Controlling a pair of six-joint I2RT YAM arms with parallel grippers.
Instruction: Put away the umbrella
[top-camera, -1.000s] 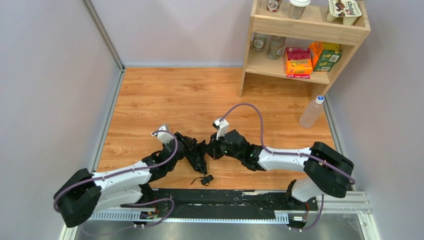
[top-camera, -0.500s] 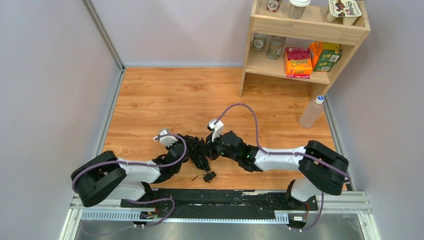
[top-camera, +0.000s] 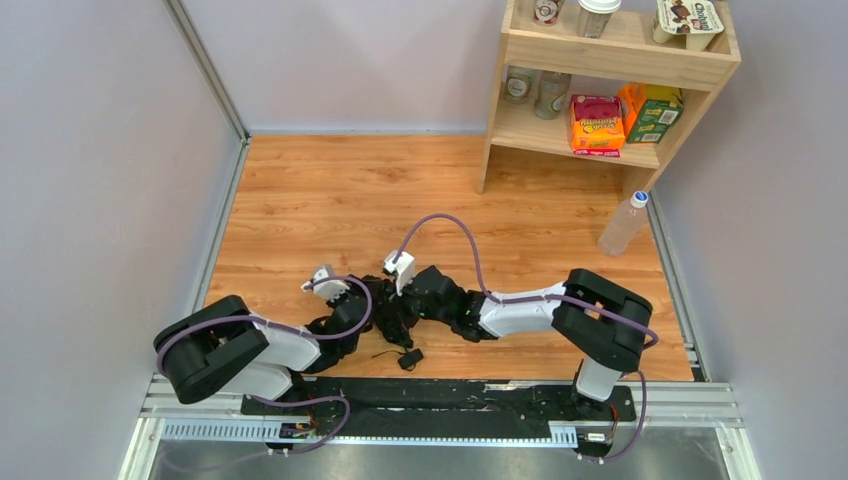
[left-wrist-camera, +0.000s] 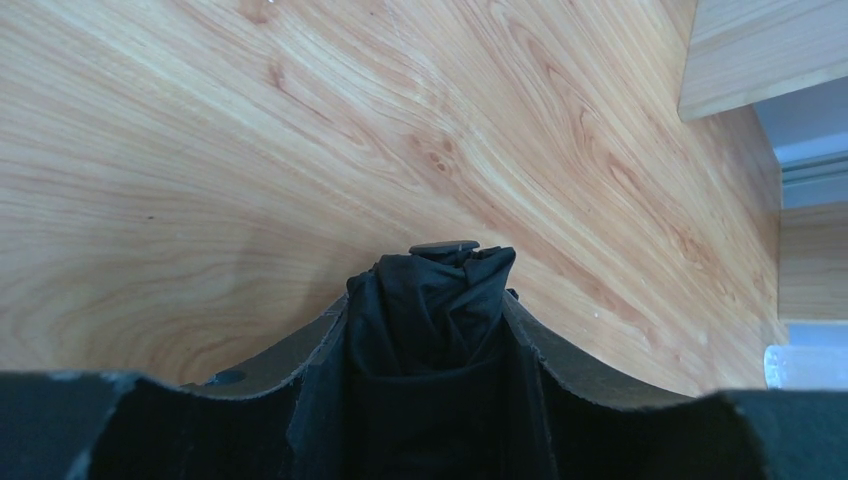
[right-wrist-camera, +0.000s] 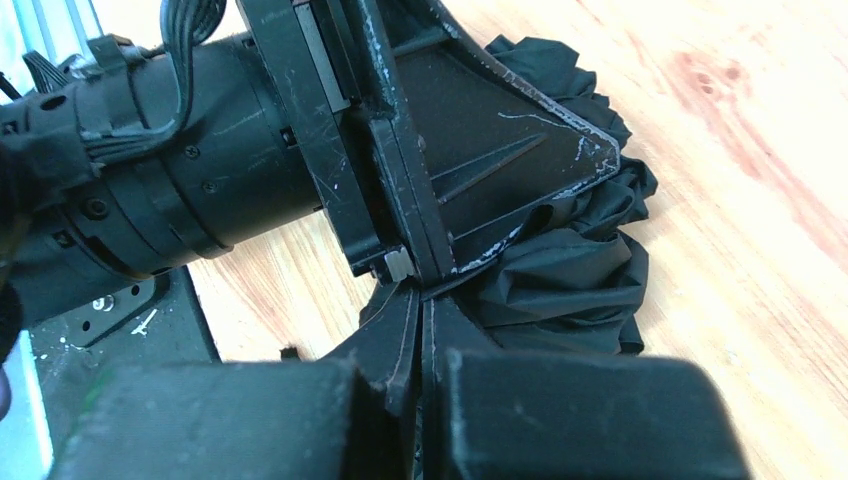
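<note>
The umbrella (top-camera: 393, 322) is a crumpled black fabric bundle near the table's front edge, wedged between the two grippers. Its small handle with strap (top-camera: 409, 357) lies on the wood just in front. My left gripper (top-camera: 378, 313) is shut on the bundle. In the left wrist view the fabric (left-wrist-camera: 430, 285) fills the gap between both fingers (left-wrist-camera: 285, 350). My right gripper (right-wrist-camera: 420, 297) is shut, its tips pressed against the left gripper's finger (right-wrist-camera: 500, 160) beside the bunched fabric (right-wrist-camera: 575, 275). Whether a fold is pinched there is hidden.
A wooden shelf (top-camera: 610, 60) with boxes and jars stands at the back right. A clear plastic bottle (top-camera: 623, 224) stands next to its leg. The metal base rail (top-camera: 450, 400) runs along the front edge. Grey walls close both sides.
The right gripper has shifted left and slightly nearer the front edge. The left arm folded back and the right arm stretched further left. Neither gripper's jaws changed.
</note>
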